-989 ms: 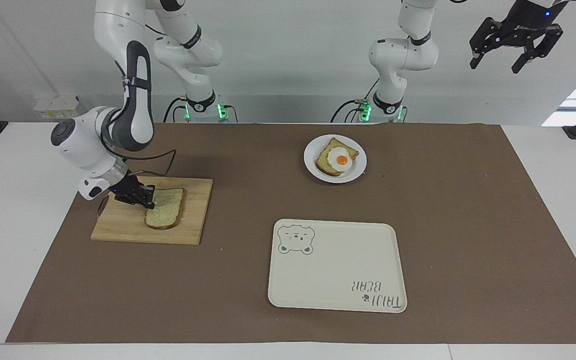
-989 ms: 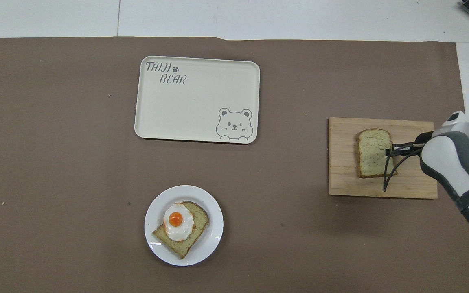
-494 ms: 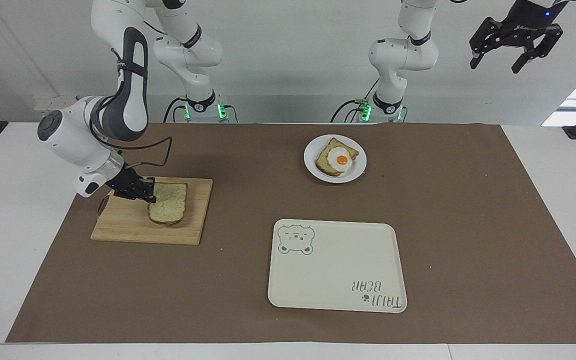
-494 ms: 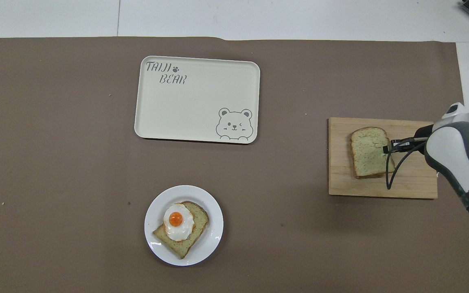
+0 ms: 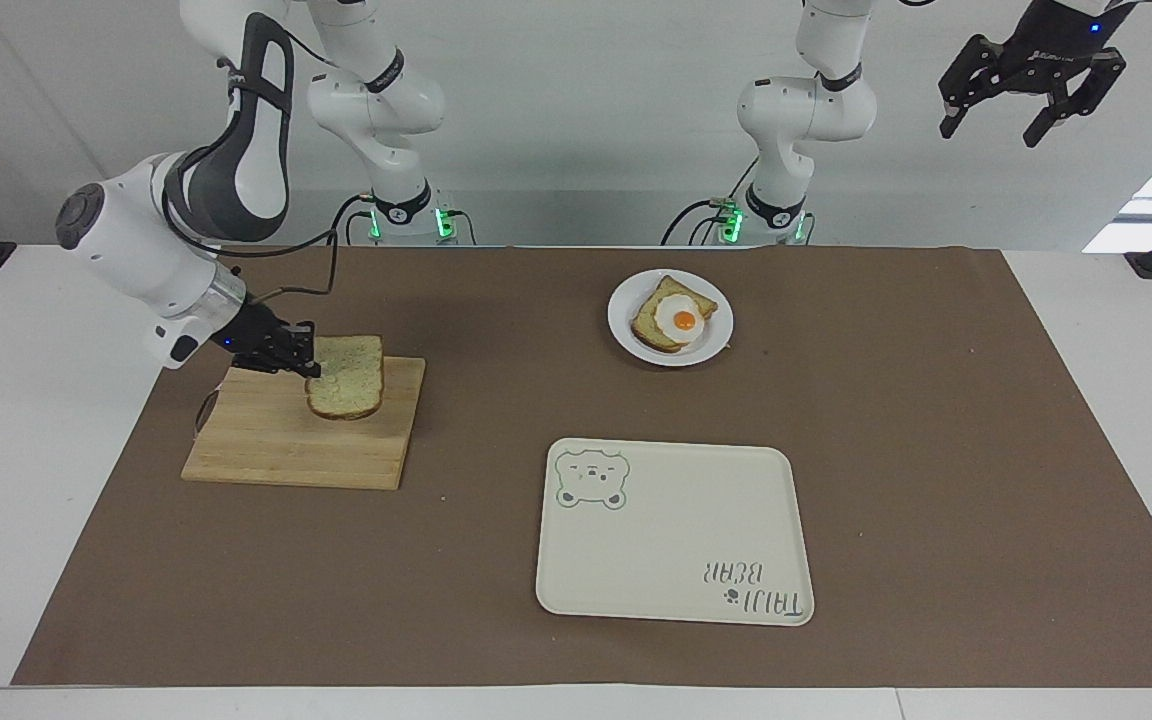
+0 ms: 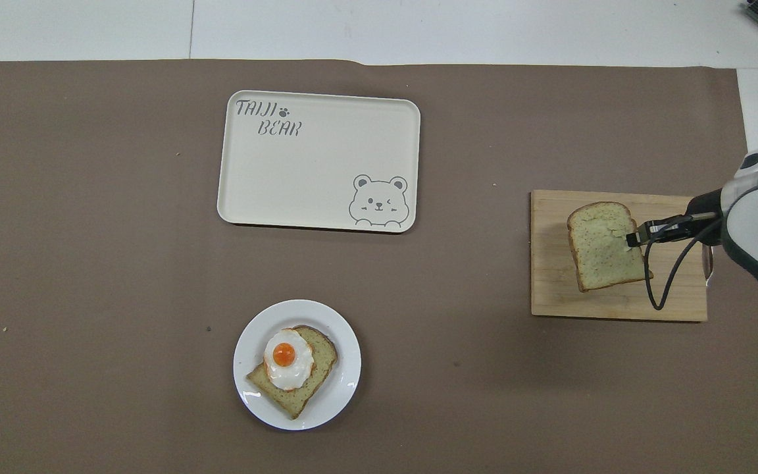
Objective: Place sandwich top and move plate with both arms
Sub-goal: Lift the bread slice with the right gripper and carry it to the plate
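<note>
The sandwich top (image 5: 348, 378), a plain speckled bread slice, hangs tilted a little above the wooden cutting board (image 5: 266, 450), clear of it. My right gripper (image 5: 308, 362) is shut on the slice's edge; both also show in the overhead view, the slice (image 6: 606, 247) and the gripper (image 6: 630, 238). The small white plate (image 5: 714, 328) lies nearer to the robots, by the left arm's base, and carries a bread slice with a fried egg (image 5: 682, 321). My left gripper (image 5: 1031, 85) waits open, high in the air over the left arm's end of the table.
The cutting board (image 6: 616, 306) lies at the right arm's end of the brown mat. A cream rectangular tray (image 5: 671, 540) with a bear drawing lies farther from the robots than the plate (image 6: 346, 382). The tray (image 6: 313, 178) holds nothing.
My right gripper has lifted the sandwich top off the cutting board and raised it, the slice now tilted. The left arm, plate and tray have not moved.
</note>
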`<state>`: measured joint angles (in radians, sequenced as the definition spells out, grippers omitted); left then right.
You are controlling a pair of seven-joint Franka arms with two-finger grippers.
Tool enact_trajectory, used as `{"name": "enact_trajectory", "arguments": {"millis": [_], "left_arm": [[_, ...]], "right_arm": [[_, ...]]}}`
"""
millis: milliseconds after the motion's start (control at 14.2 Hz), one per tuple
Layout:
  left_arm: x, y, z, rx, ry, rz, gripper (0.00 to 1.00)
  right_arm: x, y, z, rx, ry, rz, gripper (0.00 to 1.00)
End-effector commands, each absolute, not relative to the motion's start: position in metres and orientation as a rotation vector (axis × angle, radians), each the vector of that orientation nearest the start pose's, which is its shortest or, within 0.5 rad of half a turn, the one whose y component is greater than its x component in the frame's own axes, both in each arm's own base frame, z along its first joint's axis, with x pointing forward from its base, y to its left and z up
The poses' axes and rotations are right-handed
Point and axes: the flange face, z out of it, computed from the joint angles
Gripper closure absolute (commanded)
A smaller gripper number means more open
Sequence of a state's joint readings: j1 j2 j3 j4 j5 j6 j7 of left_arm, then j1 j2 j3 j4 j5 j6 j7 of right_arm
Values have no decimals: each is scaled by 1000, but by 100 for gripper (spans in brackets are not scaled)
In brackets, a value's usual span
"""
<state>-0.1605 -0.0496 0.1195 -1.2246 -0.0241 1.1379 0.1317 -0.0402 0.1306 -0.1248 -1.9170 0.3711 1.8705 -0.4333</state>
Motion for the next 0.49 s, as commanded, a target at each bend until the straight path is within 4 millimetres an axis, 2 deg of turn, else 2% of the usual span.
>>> {"name": "enact_trajectory", "arguments": {"millis": [0, 71, 353, 424], "left_arm": [[467, -19, 766, -3153, 275, 53, 0], [467, -18, 766, -3153, 272, 53, 0], [467, -19, 766, -3153, 275, 53, 0], [467, -18, 766, -3153, 272, 53, 0]], "right_arm": [[567, -38, 419, -2719, -137, 137, 100], [568, -29, 420, -2718, -138, 148, 100], [567, 35, 421, -2725, -85, 209, 100], [566, 46, 422, -2728, -82, 214, 100]]}}
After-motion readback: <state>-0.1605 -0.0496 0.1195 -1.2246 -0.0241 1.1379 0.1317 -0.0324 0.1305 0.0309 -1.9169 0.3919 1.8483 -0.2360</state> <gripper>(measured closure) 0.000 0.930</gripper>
